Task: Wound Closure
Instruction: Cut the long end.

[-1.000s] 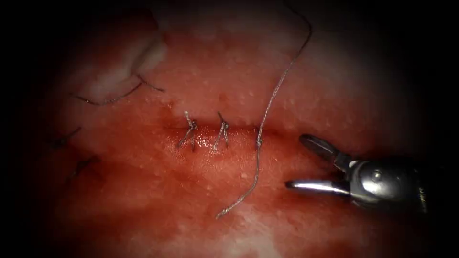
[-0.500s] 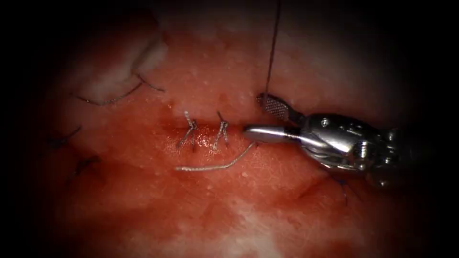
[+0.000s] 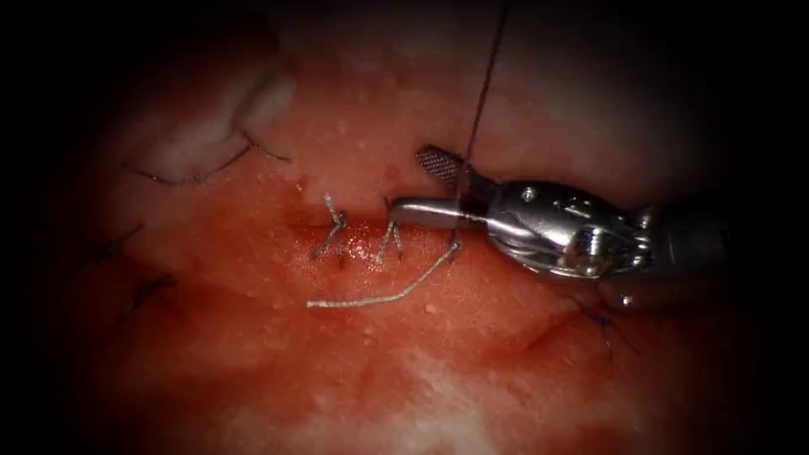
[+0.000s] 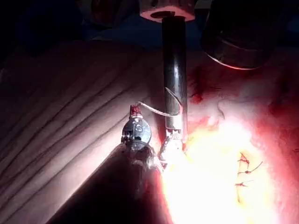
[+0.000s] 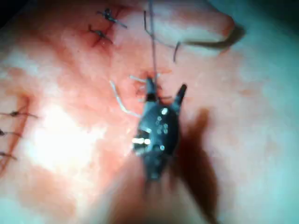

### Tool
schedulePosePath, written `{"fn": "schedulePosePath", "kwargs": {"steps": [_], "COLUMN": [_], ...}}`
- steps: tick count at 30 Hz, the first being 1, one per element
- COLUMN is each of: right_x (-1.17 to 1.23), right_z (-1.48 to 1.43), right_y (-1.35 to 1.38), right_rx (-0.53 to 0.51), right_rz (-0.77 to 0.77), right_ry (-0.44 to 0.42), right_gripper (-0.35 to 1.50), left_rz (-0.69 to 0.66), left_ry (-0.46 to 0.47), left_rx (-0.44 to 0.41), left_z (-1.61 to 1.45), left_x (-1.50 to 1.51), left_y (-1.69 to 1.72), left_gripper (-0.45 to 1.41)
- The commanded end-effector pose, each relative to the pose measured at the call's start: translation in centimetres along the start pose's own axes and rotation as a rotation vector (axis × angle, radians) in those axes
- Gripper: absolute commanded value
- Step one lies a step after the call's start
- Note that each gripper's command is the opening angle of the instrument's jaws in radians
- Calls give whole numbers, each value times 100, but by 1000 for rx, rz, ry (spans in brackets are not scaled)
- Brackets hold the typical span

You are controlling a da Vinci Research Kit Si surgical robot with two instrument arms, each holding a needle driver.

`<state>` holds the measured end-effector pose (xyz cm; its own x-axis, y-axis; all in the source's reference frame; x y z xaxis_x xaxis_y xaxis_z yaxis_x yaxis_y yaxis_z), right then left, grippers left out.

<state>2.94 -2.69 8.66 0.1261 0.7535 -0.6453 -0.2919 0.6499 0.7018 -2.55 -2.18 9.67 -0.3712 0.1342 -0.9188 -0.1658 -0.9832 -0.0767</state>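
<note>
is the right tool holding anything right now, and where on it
Nothing is held yet: the right tool has its jaws open around the taut thread, just above the third knot on the cut in the tissue.

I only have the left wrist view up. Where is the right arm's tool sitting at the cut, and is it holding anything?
Observer: In the endoscope view the right arm's tool is at the cut, just right of two tied stitches. Its jaws are open and hold nothing.
Operator: Where's the thread, then?
Observer: A straight thread runs up from the cut and passes between those open jaws.
Operator: Any loose end?
Observer: Yes, a pale loose tail lies on the tissue just below the cut.
</note>
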Motion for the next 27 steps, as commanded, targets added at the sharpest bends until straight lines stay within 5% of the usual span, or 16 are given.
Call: {"fn": "schedulePosePath", "kwargs": {"steps": [1, 17, 19, 20, 21, 22, 27], "right_x": [-5, -10, -9, -9, -8, -6, 16], "right_z": [9, 26, 26, 26, 25, 24, 12], "right_y": [-6, -19, -18, -17, -17, -16, -15], "right_rx": [9, 35, 32, 37, 57, 66, 42], "right_rz": [-2, -38, -50, -68, -85, -95, -190], "right_ry": [-1, -3, -2, -2, -4, -8, 50], "right_gripper": [124, 124, 88, 47, -20, -35, -35], "left_rz": [2, 4, 3, 3, 3, 4, 8], "left_ry": [3, 4, 5, 9, 8, 8, 6], "left_rx": [0, 0, 1, -2, 0, -3, -14], "left_z": [7, 8, 11, 13, 14, 16, 23], "left_x": [-2, -5, -2, -1, 0, 1, 2], "left_y": [-3, -4, -2, -1, 1, 2, 7], "left_gripper": [-45, -45, -45, -45, -45, -45, -45]}}
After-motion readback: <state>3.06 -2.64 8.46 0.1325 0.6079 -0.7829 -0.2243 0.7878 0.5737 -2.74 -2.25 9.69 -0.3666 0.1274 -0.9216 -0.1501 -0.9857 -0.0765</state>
